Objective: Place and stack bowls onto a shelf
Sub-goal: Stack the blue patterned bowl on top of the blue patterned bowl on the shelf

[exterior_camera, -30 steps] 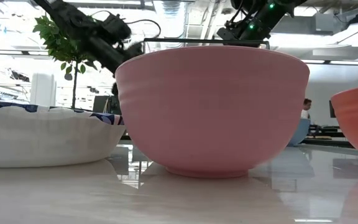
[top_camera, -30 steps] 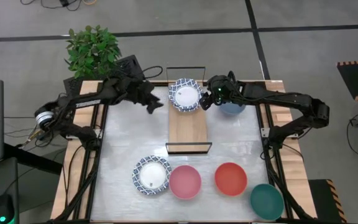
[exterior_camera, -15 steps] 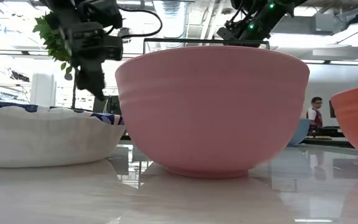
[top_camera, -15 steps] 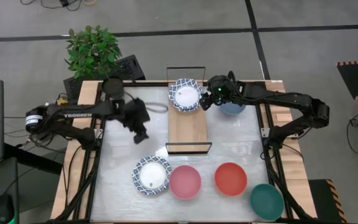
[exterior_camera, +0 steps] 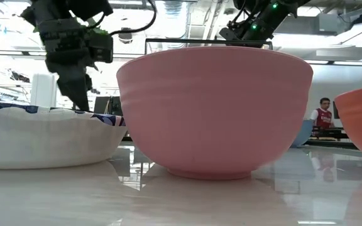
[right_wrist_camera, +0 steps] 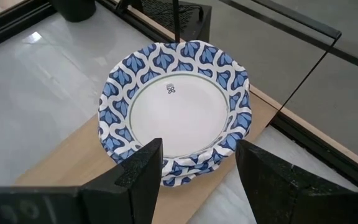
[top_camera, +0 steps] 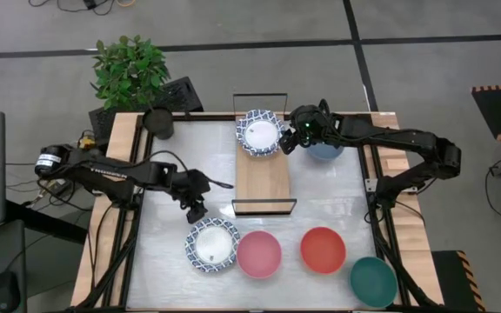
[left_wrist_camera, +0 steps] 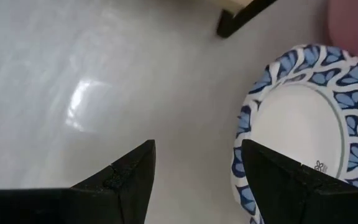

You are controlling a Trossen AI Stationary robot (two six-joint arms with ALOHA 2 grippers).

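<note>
A white bowl with a blue patterned rim (top_camera: 212,244) sits on the table near the front left, with the pink bowl (top_camera: 258,253), red bowl (top_camera: 323,249) and dark green bowl (top_camera: 373,280) in a row to its right. My left gripper (left_wrist_camera: 194,162) hangs open just above and behind that white bowl (left_wrist_camera: 303,137), touching nothing. A stack of white, blue-rimmed bowls (right_wrist_camera: 173,106) rests on the far end of the wooden shelf (top_camera: 265,178). My right gripper (right_wrist_camera: 197,162) stands open beside that stack. The slate-blue bowl (top_camera: 327,153) lies partly hidden under the right arm.
A potted plant (top_camera: 130,69) and a small dark pot (top_camera: 158,122) stand at the far left corner. The shelf's black wire frames (top_camera: 264,207) rise at both its short ends. Wooden side rails (top_camera: 118,217) run along the table. People show in the room beyond (exterior_camera: 323,116).
My left gripper has swung from beside the shelf's far end toward the table's near edge and sunk, tipping further downward. It now hangs over the front-left white bowl, with its fingers as wide apart as before. The bowls have not moved.
</note>
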